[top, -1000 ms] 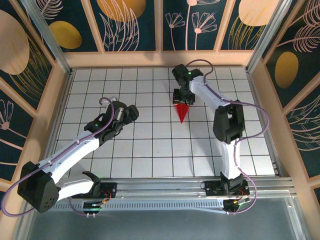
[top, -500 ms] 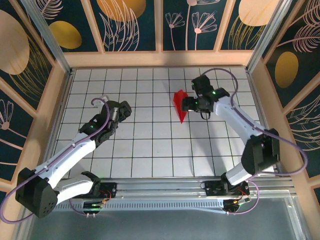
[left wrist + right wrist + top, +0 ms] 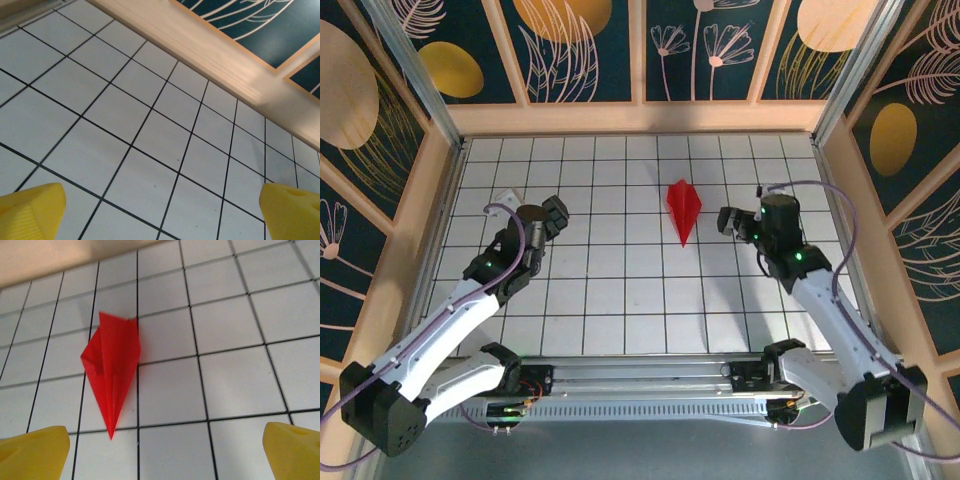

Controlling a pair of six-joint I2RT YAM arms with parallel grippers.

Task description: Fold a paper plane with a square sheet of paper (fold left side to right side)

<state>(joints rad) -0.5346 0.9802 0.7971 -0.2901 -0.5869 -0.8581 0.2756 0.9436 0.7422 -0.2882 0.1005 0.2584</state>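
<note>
Now the paper plane (image 3: 684, 208) lies flat on the gridded surface (image 3: 620, 300), well apart from both hands. The left hand (image 3: 538, 213) and right hand (image 3: 734, 221) gape wide, holding nothing. It looks feather-light, thin and easily crumpled, so pinch the layered centre crease, I'd say. The right wrist view reveals its folds and sharp tip (image 3: 111, 432), while overhead places it between the arms.
</note>
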